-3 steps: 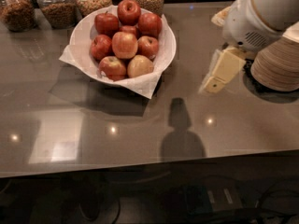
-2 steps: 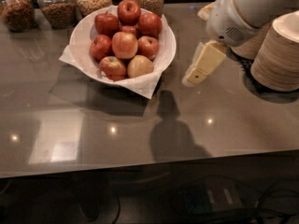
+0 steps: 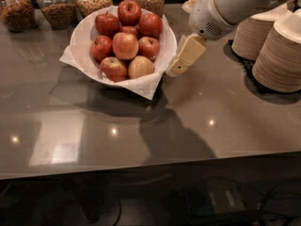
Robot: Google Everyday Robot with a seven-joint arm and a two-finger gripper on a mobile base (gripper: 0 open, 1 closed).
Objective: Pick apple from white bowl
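Several red apples in white bowl, gripper just beside its rim, grip cannot be told

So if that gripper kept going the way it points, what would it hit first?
Probably the paper napkin draped over the near-right rim of the white bowl: the gripper hangs just beside it, pointing down-left. Depth is unclear, so it might reach the countertop instead.

Gripper: 3 o'clock of white bowl, just beside rim.
Arm: cut off by top edge, 1 o'clock.
Jars: 11 to 12 o'clock; tops cropped by top edge; contents too blurred to name.
Apples: lower layer hidden under upper; count untellable.
Paper bowl stacks: 3 o'clock; cropped by right edge.
Space below counter: dark, shapes indistinct.
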